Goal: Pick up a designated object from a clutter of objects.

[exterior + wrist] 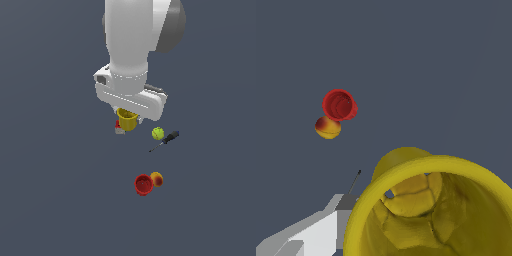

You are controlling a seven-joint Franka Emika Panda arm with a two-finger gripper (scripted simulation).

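Note:
The designated object, a small yellow cup [127,120], hangs just under the white hand of my arm. My gripper [128,118] is shut on the cup's wall, and the hand hides most of the fingers in the exterior view. In the wrist view the yellow cup [431,210] fills the picture close to the camera, mouth toward it. One grey-white finger [343,204] lies against the outside of its rim; the other finger is hidden. The clutter of objects lies spread on the dark floor below.
A red-and-white box [119,129] peeks out behind the cup. A yellow-green ball [158,133] and a black-handled screwdriver [167,139] lie toward the exterior view's right. Lower in that view, a red cup [143,184] [339,105] stands upright against an orange-red fruit [157,179] [328,127].

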